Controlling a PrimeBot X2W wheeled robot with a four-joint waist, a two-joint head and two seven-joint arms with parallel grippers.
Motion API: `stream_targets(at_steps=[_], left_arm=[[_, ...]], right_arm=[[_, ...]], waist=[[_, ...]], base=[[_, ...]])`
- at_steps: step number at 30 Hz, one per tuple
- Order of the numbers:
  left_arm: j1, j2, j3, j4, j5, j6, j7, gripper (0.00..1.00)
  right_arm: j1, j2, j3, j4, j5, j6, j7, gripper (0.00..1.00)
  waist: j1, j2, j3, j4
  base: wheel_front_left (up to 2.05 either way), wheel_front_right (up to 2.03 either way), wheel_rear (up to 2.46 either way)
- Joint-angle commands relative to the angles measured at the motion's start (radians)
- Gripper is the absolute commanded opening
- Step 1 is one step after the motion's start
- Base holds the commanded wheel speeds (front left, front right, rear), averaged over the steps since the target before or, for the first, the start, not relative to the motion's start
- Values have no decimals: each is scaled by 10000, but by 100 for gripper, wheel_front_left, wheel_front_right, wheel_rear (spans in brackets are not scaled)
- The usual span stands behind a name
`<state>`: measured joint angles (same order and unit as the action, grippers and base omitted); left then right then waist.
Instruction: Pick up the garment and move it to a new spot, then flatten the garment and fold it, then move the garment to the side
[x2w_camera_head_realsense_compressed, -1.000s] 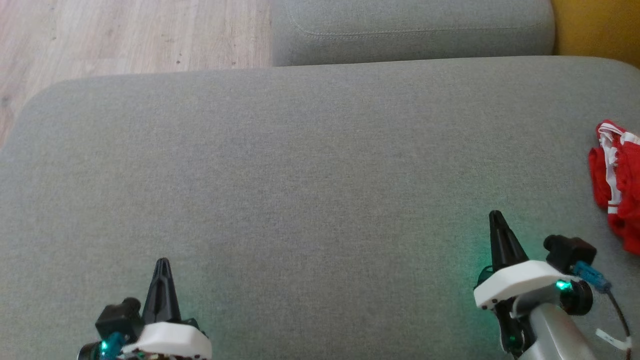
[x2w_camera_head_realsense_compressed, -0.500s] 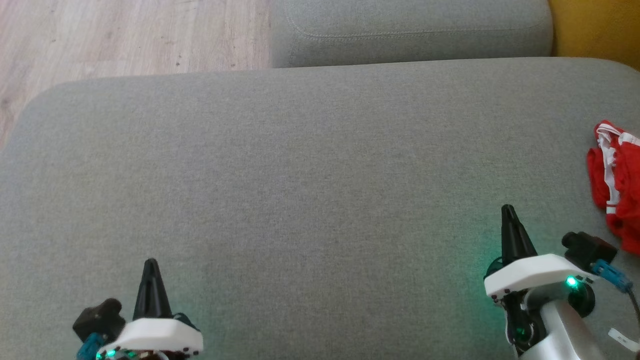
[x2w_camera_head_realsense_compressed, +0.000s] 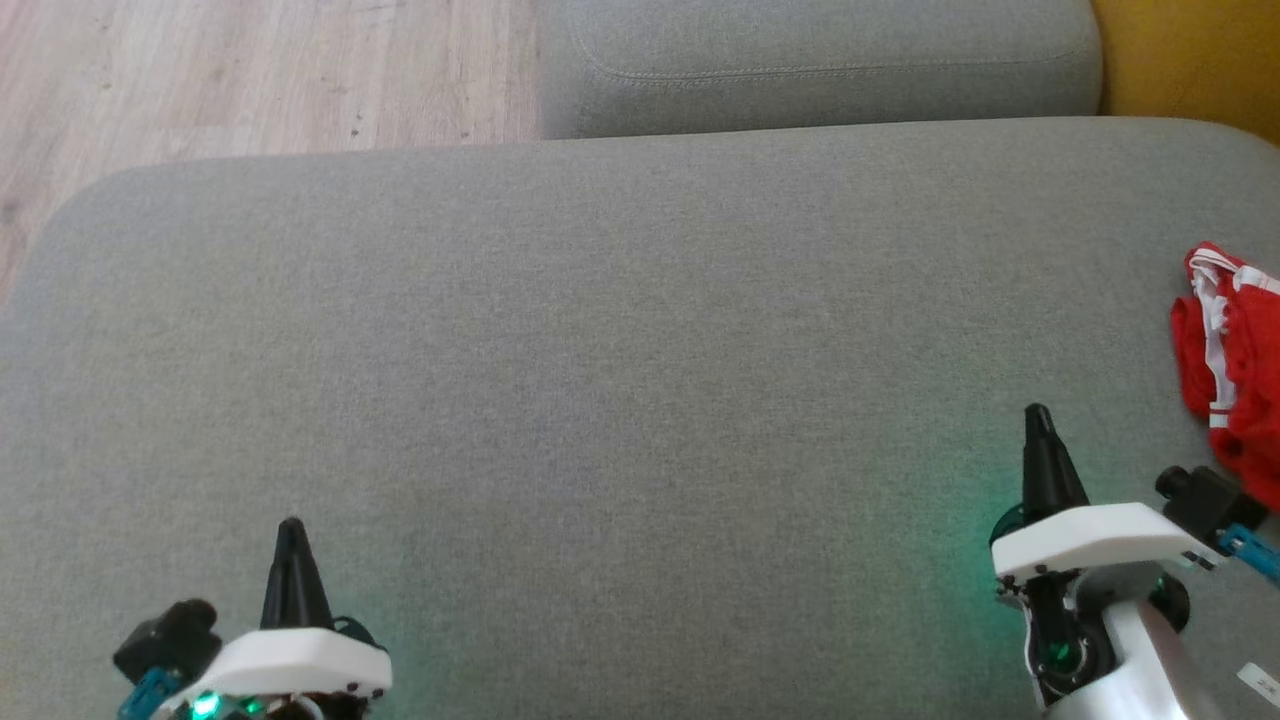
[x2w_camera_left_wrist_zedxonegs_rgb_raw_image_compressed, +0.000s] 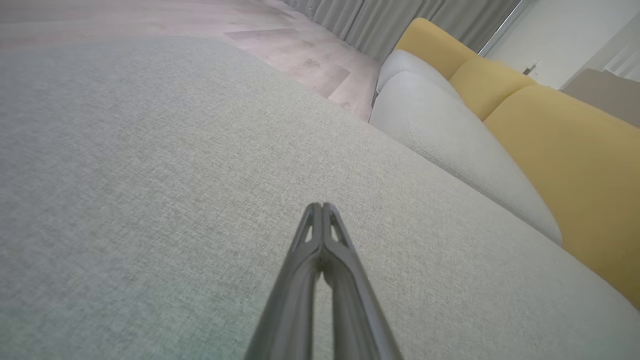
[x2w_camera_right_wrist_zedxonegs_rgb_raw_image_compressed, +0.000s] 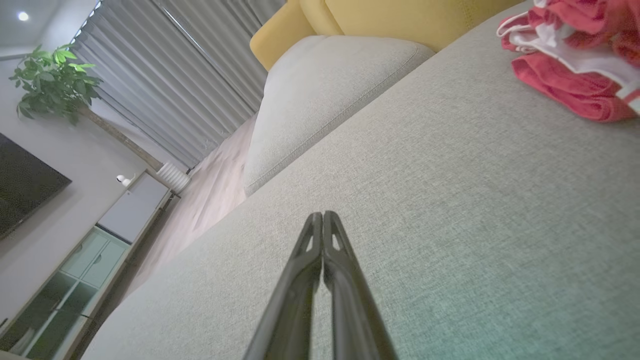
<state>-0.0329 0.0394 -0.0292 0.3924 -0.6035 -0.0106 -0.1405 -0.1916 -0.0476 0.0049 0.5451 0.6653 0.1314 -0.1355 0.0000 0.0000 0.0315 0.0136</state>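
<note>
Well off to the right, the red-and-white garment lies crumpled on the grey seat cushion, cut off by the head view's edge. Both pairs of jaws are clenched on nothing. The right fingers hover over the fabric near the garment but apart from it, and the left fingers sit at the head view's lower left. Open grey fabric stretches broadly between them. The cushion's far edge meets a second grey cushion and a yellow backrest. Wooden floor borders its rounded far-left corner.
</note>
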Motion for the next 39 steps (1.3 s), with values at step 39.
stream_targets(at_steps=[39], left_arm=[[-583,75,778,-870,-4723,-608,1180,0]], right_arm=[[263,-32,-542,-1600,4440,-5,1160,0]], waist=[[0,0,-131,-62]], base=[[0,0,0]])
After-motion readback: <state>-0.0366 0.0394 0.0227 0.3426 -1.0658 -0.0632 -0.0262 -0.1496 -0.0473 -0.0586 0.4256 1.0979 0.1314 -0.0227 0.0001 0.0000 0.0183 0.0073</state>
